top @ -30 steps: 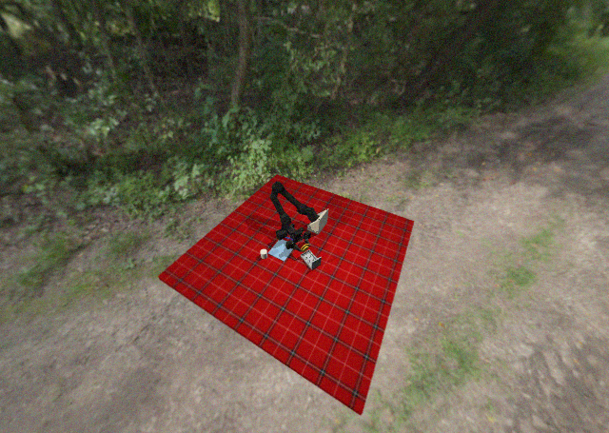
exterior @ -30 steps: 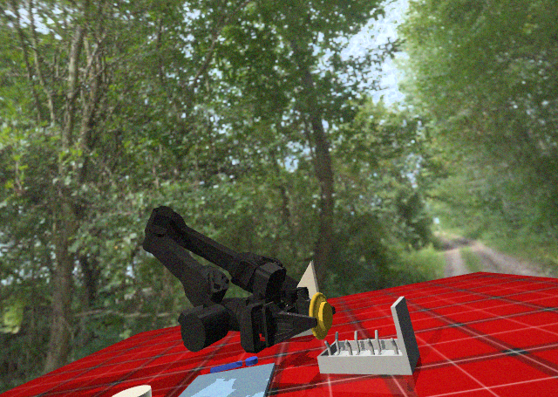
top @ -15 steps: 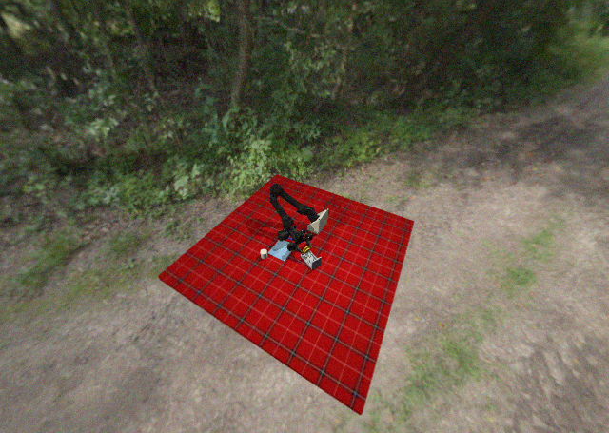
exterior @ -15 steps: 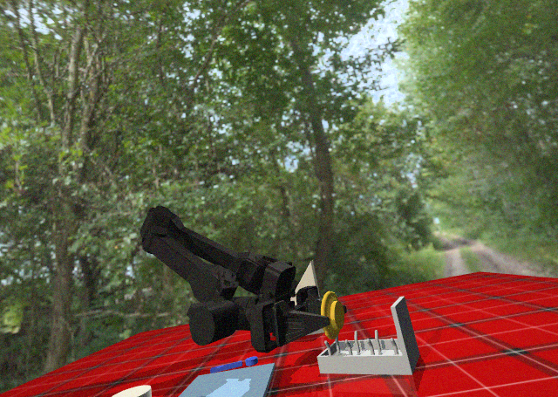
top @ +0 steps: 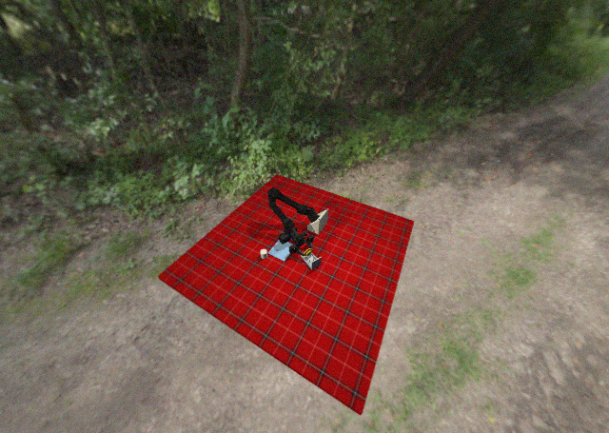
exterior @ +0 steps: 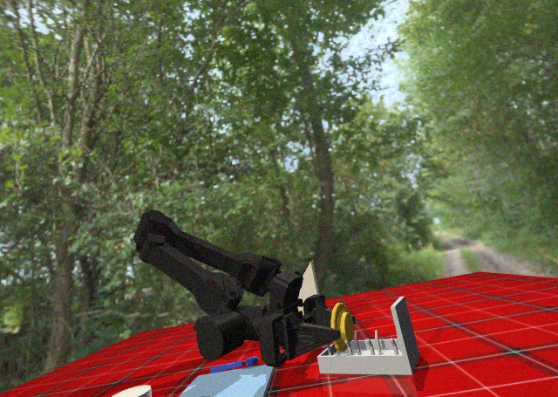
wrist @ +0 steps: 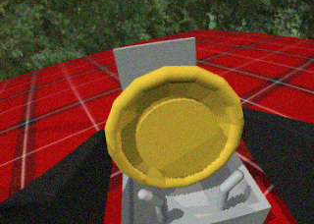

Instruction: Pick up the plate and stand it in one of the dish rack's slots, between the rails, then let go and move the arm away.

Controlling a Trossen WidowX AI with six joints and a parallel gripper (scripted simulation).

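Note:
The yellow plate (top: 307, 251) (exterior: 343, 327) (wrist: 179, 136) is near upright, its hollow face toward the wrist camera. My gripper (exterior: 345, 326) (wrist: 173, 125) is shut on the plate, with one black finger at each side of its rim. The light grey dish rack (top: 315, 263) (exterior: 364, 365) (wrist: 157, 57) is under and beyond the plate, with short pegs and a tall end panel on the far side. In the exterior view, the plate's lower edge is at about peg height near the rack's end closest to the arm. Whether it touches the rack is hidden.
A cream slanted panel (top: 320, 221) (exterior: 309, 284) stands behind the gripper. A light blue flat sheet (top: 278, 251) (exterior: 234, 379) lies beside the arm's wrist, with a dark blue item (exterior: 227, 366) by it. A white cup (top: 264, 253) (exterior: 137, 390) stands past the sheet.

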